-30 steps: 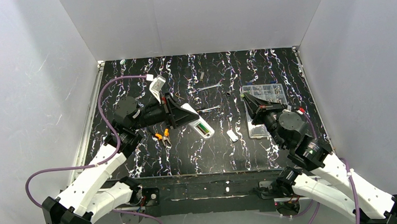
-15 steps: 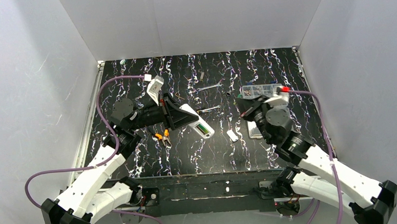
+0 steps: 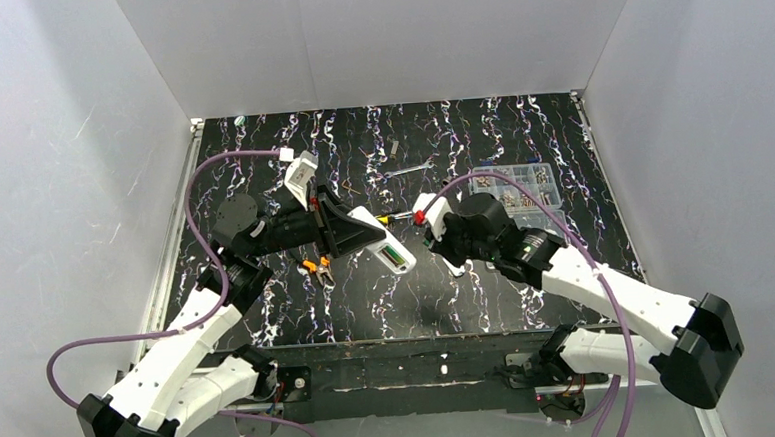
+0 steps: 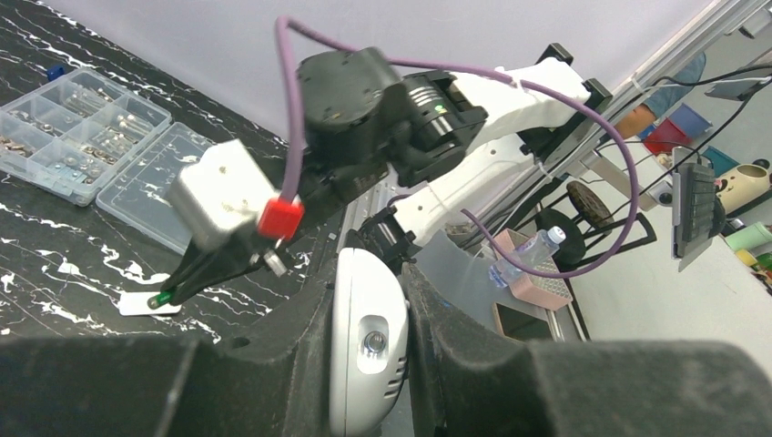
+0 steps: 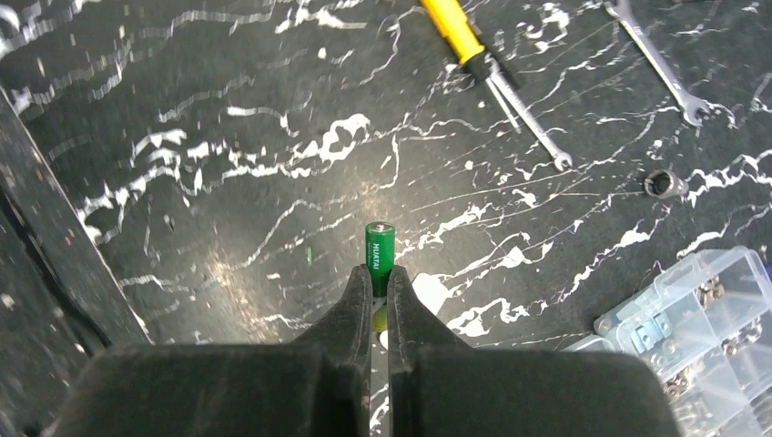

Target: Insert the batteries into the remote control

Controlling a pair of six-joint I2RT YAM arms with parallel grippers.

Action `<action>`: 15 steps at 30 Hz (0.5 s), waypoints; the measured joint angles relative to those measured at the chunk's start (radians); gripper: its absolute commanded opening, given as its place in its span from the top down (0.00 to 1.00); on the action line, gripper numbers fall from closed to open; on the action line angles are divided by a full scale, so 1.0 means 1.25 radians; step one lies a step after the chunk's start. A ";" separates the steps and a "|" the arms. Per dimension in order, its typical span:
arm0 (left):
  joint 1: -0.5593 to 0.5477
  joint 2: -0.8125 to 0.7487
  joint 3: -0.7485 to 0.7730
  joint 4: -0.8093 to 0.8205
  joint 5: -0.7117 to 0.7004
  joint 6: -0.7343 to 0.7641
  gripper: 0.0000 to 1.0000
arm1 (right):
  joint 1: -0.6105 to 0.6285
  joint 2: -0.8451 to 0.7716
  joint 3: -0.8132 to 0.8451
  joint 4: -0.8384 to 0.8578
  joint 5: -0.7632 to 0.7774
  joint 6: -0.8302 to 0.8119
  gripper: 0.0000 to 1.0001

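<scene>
We have the white remote control [image 4: 367, 355] clamped in our left gripper [image 4: 367, 289] over the middle of the table [image 5: 182, 109]. One green battery [image 5: 380, 250] is pinched by one end in our right gripper [image 5: 373, 287] near the remote. A yellow-handled screwdriver [image 5: 455, 32] and a clear compartment box [image 5: 692, 319] lie beyond.

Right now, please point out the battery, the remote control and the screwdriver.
battery [image 5: 380, 255]: right wrist view, green label.
remote control [image 4: 361, 293]: left wrist view, white end face.
screwdriver [image 5: 452, 27]: right wrist view, yellow handle.
</scene>
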State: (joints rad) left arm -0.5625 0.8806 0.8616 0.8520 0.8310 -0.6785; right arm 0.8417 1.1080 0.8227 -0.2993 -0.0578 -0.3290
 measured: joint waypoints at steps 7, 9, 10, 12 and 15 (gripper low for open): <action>-0.002 -0.005 0.109 -0.034 0.019 -0.020 1.00 | 0.001 0.139 0.046 -0.064 -0.068 -0.164 0.99; -0.002 -0.013 0.128 -0.034 0.022 -0.026 1.00 | 0.003 0.174 0.059 -0.079 -0.080 -0.206 0.99; -0.002 -0.018 0.134 -0.034 0.024 -0.027 1.00 | 0.005 0.192 0.065 -0.087 -0.084 -0.234 0.99; -0.002 -0.028 0.140 -0.034 0.027 -0.030 1.00 | 0.013 0.226 0.079 -0.113 -0.092 -0.304 0.99; -0.002 -0.034 0.140 -0.045 0.030 -0.029 1.00 | 0.038 0.299 0.110 -0.169 -0.108 -0.445 0.99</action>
State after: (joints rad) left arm -0.5652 0.8375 1.0370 0.7963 0.8688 -0.7151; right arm 0.8886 1.4815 0.9596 -0.5106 -0.1932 -0.8848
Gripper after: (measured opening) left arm 0.253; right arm 0.055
